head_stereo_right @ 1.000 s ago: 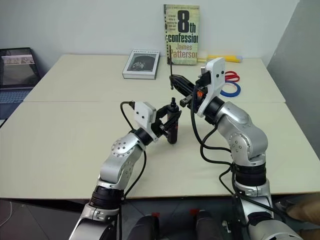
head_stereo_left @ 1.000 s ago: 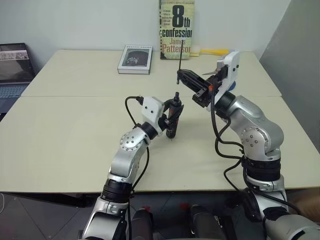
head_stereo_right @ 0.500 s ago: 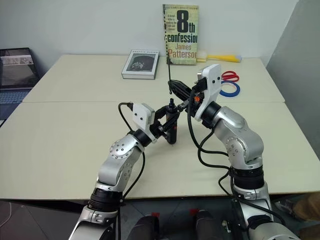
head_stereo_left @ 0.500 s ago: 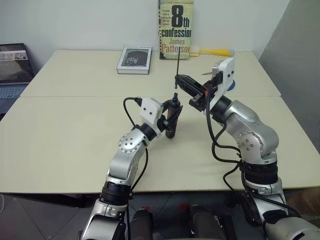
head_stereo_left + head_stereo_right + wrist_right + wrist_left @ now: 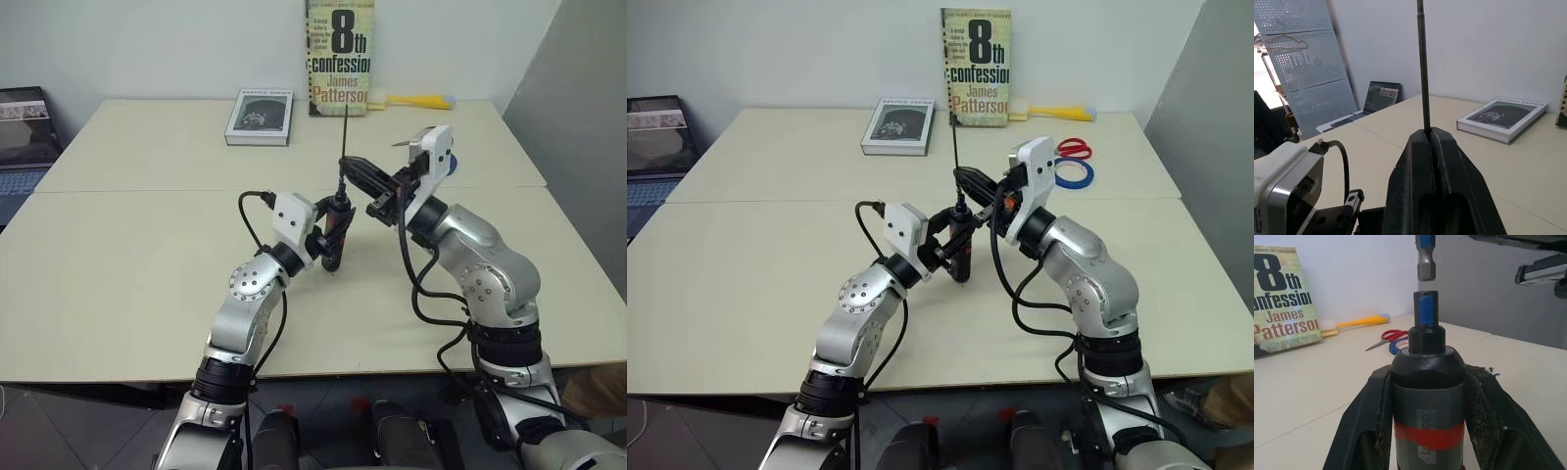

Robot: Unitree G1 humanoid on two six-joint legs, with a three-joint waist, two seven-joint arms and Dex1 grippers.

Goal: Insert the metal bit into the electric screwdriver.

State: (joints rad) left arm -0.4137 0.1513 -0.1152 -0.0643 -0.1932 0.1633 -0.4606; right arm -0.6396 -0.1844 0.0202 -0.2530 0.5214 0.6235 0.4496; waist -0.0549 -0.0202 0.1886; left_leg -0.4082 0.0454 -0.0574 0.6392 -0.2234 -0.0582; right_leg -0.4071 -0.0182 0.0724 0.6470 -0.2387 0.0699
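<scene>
2 sets of jaws are at work, and both are clamped on something above the pale beige counter. My left gripper has its jaws closed around the electric screwdriver, a slim black pen-shaped tool with a red band, held upright with its nose up. In the left wrist view the black fingers press against both sides of the body, and the collar at the top has a blue-marked opening.

My right gripper has its jaws pinched tight on the metal bit, a thin straight grey rod that stands upright. Most of the rod rises above the jaws; its short blue-and-silver lower end hangs directly over the screwdriver's collar, close to it but with a small gap showing, so the 2 are not touching.

Farther back on the counter stands 1 upright paperback with a greenish cover, and 1 grey book lies flat just to its left. Behind the right arm lie a yellow-handled brush, red-handled scissors and a blue ring of tape. A dark laptop sits off the counter's left edge.
</scene>
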